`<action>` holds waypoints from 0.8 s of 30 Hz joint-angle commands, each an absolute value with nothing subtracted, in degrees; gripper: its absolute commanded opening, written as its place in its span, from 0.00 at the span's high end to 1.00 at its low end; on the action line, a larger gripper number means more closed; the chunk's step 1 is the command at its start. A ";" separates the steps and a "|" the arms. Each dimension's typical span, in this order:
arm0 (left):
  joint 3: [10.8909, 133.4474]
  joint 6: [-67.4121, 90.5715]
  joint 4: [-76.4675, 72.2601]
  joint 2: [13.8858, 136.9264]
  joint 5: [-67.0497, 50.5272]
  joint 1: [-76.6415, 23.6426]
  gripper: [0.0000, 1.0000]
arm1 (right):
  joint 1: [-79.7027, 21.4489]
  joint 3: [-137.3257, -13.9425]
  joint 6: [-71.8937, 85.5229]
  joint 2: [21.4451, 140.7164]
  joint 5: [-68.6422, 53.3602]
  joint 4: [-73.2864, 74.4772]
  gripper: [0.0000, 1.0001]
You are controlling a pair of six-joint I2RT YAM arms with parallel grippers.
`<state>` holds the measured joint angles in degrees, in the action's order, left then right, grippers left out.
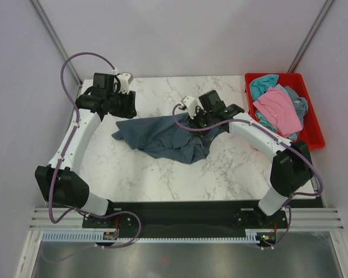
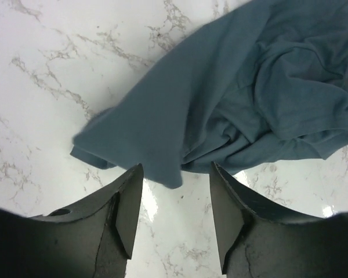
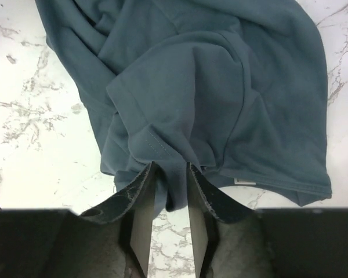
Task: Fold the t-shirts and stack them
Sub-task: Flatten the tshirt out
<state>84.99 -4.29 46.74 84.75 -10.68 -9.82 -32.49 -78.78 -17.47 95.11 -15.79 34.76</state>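
Blue shirt (image 1: 165, 138) lies in a crumpled heap mid-bench (image 1: 232, 168), bunched thickest on its right side under the right arm. Pink shirt (image 1: 278, 107) and teal shirt (image 1: 265, 83) wait in the red bin (image 1: 314, 134) off to the right, well apart from the action. Left end effector (image 2: 177, 176) hovers with jaws spread and nothing in them, lined up over the heap's loose left corner. Right end effector (image 3: 171, 174) hovers well above the bench, jaws only narrowly parted with a ridge of cloth at their tips, and whether they're actually biting it I can't tell. This is light, limp jersey: it will sag, drag and fold on itself the moment it's lifted, and it should slide easily on that glossy marble, so no worry about weight or breakage, only about losing the shape. A pinch in the middle of a wrinkle likely gathers several layers, which looks like the risk on the right. Better holds would be the stitched sleeve hem (image 3: 146, 141) or the bottom edge by the white tag (image 3: 243, 181), one edge per side, then pull apart to flatten.
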 commanded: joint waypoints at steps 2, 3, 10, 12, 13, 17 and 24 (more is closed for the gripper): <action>87.98 -1.67 47.02 82.79 -18.87 -9.93 0.40 | -32.70 -78.58 -18.71 94.04 -14.86 33.49 0.62; 87.20 -1.23 47.20 82.88 -19.85 -10.11 0.39 | -32.70 -78.05 -19.33 93.96 -14.68 33.57 0.62; 77.52 -0.88 46.32 85.69 -25.75 -15.45 0.39 | -32.87 -72.52 -19.34 95.44 -7.49 28.93 0.60; 77.08 -0.62 45.88 86.65 -25.84 -16.26 0.39 | -32.87 -72.94 -21.08 96.41 -3.26 27.25 0.60; 77.43 -0.62 45.79 87.53 -26.01 -16.61 0.39 | -32.78 -74.34 -21.44 97.46 -2.47 27.25 0.60; 79.89 -0.53 45.70 89.56 -26.19 -16.87 0.39 | -32.69 -76.90 -21.97 97.30 -1.32 27.33 0.59; 79.98 -0.53 45.09 90.35 -26.46 -17.23 0.37 | -31.73 -76.64 -23.12 95.54 1.93 27.16 0.53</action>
<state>78.28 -2.11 45.91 90.48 -24.38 -17.02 -32.47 -75.37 -22.02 97.51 -0.97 28.53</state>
